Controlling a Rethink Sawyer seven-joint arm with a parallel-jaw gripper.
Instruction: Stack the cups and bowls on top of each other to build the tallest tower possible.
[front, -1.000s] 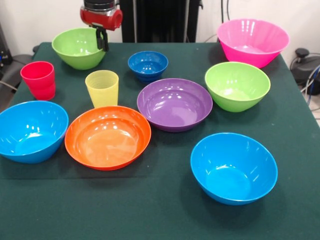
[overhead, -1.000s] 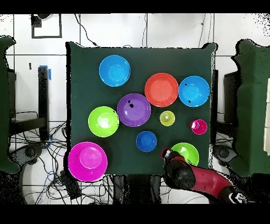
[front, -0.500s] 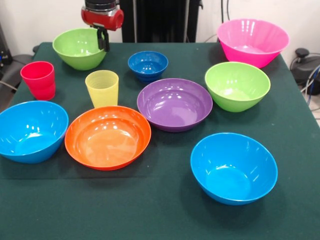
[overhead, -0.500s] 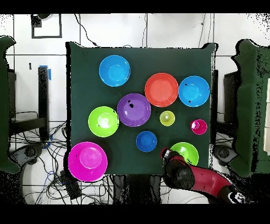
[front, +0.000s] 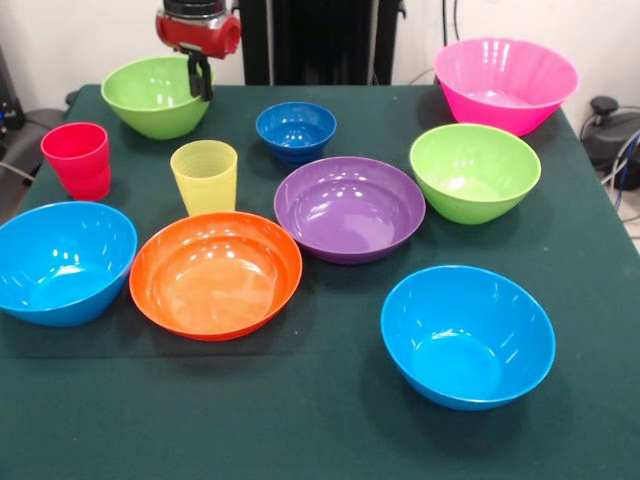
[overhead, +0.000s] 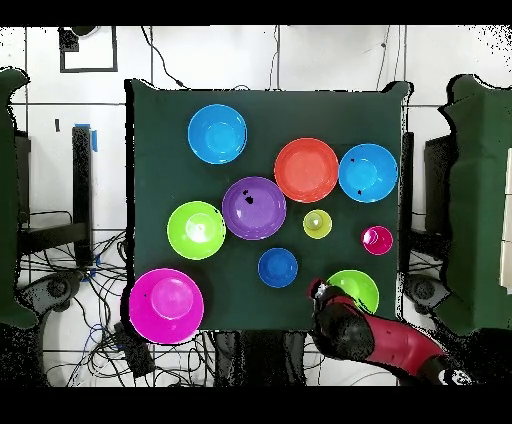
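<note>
Currently we see the gripper (front: 200, 88) at the rim of the lime green bowl (front: 150, 95), on the bowl's 3 o'clock side in the front view; it is closed on the rim.

I see nothing stacked: all sit upright and apart. Red cup (front: 77, 160) and ridged yellow cup (front: 205, 176) stand beside the orange bowl (front: 216, 274). Purple bowl (front: 349, 208) sits centrally, small dark blue bowl (front: 296, 130) behind it, big pink bowl (front: 505, 84) in a corner.
</note>
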